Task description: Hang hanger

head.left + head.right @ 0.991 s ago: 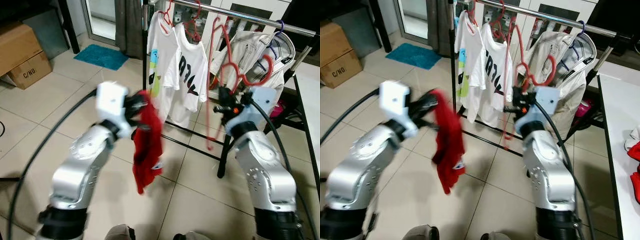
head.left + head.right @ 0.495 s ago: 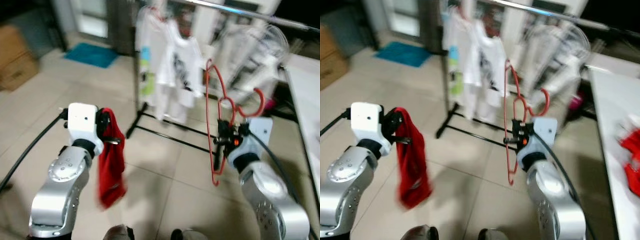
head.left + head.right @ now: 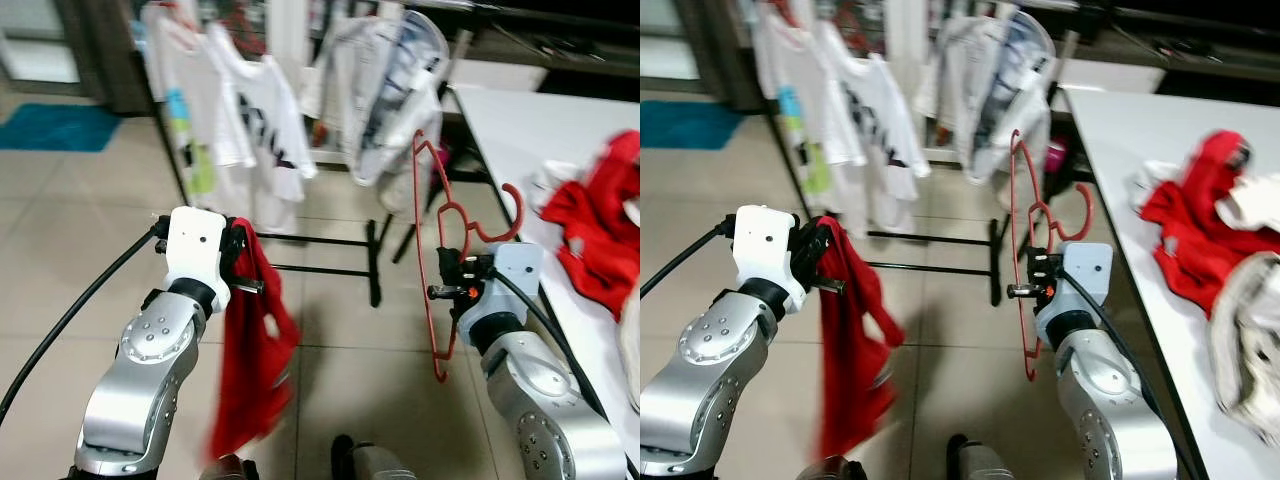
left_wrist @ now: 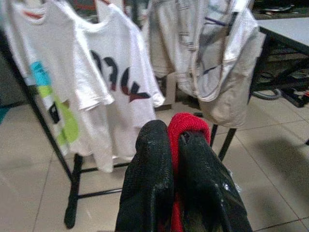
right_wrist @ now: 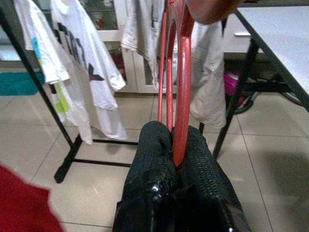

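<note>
Pale floor tiles (image 3: 330, 360) are stretching out to a black clothes rack (image 3: 372, 262) where white T-shirts (image 3: 250, 120) are hanging, and a white table (image 3: 1140, 130) on the right is carrying red clothes (image 3: 1185, 225). Left gripper (image 4: 175, 145) is pinching a dangling red cloth (image 3: 250, 370), while right gripper (image 5: 173, 145) is clamping the red hanger (image 3: 432, 250) upright, short of the rack

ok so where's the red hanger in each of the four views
Left eye view: red hanger right of centre, upright in the right gripper.
Right eye view: centre-right.
Left wrist view: I can't find it.
Right wrist view: centre, rising from between the black fingers.
Shared landmark: white T-shirt with black print, on the rack.
</note>
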Controlling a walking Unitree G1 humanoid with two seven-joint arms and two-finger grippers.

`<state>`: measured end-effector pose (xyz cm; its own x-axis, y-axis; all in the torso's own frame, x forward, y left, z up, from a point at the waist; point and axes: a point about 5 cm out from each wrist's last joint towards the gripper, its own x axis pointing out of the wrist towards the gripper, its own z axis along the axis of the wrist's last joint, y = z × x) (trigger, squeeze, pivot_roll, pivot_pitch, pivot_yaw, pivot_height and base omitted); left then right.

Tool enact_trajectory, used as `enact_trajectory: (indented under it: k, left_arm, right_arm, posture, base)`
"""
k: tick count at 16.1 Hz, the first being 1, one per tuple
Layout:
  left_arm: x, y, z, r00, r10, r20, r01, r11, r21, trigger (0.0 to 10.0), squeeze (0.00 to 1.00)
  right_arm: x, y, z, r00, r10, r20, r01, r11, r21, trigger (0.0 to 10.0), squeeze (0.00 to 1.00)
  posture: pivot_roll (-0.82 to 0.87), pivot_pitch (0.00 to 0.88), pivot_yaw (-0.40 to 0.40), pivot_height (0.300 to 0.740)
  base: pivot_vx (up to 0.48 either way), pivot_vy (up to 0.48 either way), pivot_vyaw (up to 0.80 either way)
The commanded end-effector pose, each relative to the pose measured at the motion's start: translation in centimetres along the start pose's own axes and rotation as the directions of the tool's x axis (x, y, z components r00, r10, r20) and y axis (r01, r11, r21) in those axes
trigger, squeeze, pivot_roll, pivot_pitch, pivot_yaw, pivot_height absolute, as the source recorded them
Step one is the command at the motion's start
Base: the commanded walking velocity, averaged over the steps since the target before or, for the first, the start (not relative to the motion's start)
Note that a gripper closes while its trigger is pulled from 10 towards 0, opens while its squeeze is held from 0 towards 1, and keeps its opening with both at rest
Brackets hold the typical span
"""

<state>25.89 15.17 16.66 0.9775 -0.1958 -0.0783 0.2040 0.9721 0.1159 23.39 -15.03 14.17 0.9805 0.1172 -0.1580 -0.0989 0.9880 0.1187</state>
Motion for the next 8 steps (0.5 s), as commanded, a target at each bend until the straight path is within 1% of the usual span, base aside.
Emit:
enact_trajectory:
  k: [1,4,8]
  left_arm:
    - [-0.03,-0.33,0.77,0.999,-0.013,0.029,0.013,1.000,0.012,10.0,0.00]
    - [-0.22,-0.34,0.56,1.000,-0.003,0.023,0.003,1.000,0.008,10.0,0.00]
    - [-0.27,-0.59,0.39,1.000,-0.011,0.016,0.011,1.000,0.002,10.0,0.00]
  right_arm:
    - [-0.12,0.09,0.48,1.000,-0.005,0.015,0.005,1.000,-0.012,10.0,0.00]
    - [-0.14,0.47,0.35,1.000,0.013,0.009,-0.013,1.000,-0.001,10.0,0.00]
    - [-0.12,0.58,0.33,1.000,0.015,0.004,-0.015,1.000,0.010,10.0,0.00]
  posture:
    - [0.06,0.088,-0.070,0.740]
    - [0.06,0.086,-0.076,0.740]
    - [0.06,0.085,-0.075,0.740]
  base:
    - [0.000,0.000,-0.80]
    - [0.000,0.000,-0.80]
    - [0.000,0.000,-0.80]
